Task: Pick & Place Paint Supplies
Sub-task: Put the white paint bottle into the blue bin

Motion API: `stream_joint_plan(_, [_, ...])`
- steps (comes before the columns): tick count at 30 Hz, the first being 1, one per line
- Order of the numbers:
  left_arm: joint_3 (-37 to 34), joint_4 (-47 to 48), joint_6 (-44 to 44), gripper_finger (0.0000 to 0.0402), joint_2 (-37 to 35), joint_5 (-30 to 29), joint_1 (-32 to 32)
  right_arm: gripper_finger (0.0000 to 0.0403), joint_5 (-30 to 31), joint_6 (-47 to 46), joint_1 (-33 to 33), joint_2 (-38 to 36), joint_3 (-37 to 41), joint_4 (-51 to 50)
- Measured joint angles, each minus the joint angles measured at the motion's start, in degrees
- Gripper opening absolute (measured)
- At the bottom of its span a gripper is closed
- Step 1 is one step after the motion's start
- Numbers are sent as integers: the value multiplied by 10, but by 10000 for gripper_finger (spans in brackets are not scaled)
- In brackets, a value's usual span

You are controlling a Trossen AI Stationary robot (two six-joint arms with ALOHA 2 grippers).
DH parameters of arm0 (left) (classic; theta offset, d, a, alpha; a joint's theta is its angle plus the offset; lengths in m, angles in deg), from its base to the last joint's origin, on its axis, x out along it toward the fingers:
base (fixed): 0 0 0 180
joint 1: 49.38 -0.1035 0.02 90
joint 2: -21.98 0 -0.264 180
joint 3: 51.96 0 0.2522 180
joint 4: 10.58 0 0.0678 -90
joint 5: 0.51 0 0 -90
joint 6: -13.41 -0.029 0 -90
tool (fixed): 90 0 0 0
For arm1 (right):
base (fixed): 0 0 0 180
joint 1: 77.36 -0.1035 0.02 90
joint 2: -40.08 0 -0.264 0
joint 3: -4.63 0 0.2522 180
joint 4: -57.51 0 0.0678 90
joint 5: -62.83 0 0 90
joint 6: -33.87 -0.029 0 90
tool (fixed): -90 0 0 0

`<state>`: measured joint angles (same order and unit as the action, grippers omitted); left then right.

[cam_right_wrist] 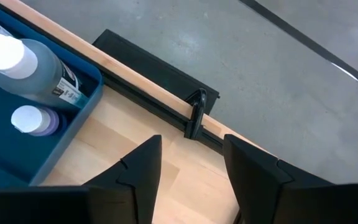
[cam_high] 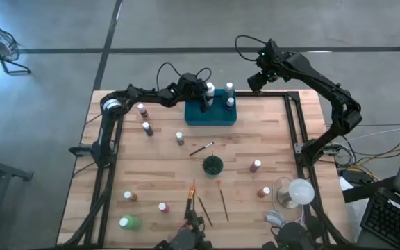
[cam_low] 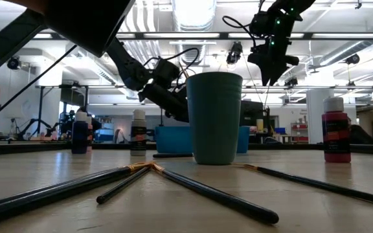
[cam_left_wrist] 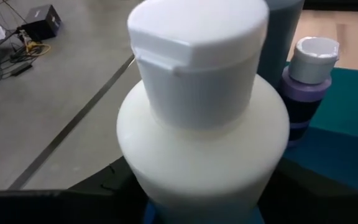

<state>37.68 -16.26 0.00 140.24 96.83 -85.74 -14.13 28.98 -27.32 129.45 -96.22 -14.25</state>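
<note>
At the table's left side, loose bottles stand on the bare wood – a pink-banded one [cam_high: 142,109], another [cam_high: 146,128] just nearer, and a green bottle [cam_high: 130,223] at the near corner. The left gripper [cam_high: 201,92] hangs over the left end of the teal tray [cam_high: 221,119] with a white bottle [cam_left_wrist: 204,118] between its fingers. The bottle fills the left wrist view, and the fingers are just letting go. My judgement: this is the placing step, the bottle set down in the tray.

Further right in the tray stand a purple bottle [cam_left_wrist: 309,81] and a taller grey bottle [cam_right_wrist: 27,68]; its label shows small print, too small to read. No other writing is legible.

Mid-table, the paintbrushes [cam_high: 201,148] lie around the dark cup [cam_high: 212,165] – none yet in it. The right gripper [cam_right_wrist: 188,165] hovers above the table's far right edge beside the tray, fingers parted, holding nothing.

The next move likely calls for a clean end to the release, then lifting straight up to avoid tipping neighbouring bottles.
</note>
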Motion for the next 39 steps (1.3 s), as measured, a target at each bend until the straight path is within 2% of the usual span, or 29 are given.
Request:
stream_joint_plan(7, [0, 0, -5, 260, 0, -6, 3, 143, 0, 3, 0, 0, 0, 9])
stream_joint_plan(12, [0, -1, -5, 282, -2, -15, 5, 129, 0, 37, 0, 0, -9, 79])
stream_joint_plan(19, [0, -3, -5, 297, -2, -15, 5, 116, 2, 94, 2, 0, -110, 213])
stream_joint_plan(22, [0, -3, -5, 296, -2, -15, 5, 109, 2, 67, 2, 0, -157, 190])
stream_joint_plan(24, [0, -3, -5, 294, -2, -15, 5, 105, 2, 50, 2, 1, -167, 121])
stream_joint_plan(26, [0, -3, -5, 293, -2, -15, 5, 101, 7, 51, 2, 3, -158, 53])
stream_joint_plan(29, [0, -3, -5, 296, -2, -15, 5, 93, 21, 48, 2, 2, -113, 6])
stream_joint_plan(34, [0, -3, -1, 294, -2, -15, 5, 80, 24, 46, 2, -1, -35, -2])
stream_joint_plan(39, [0, -3, 16, 297, -2, -15, 5, 73, 25, 46, 2, -1, -5, 14])
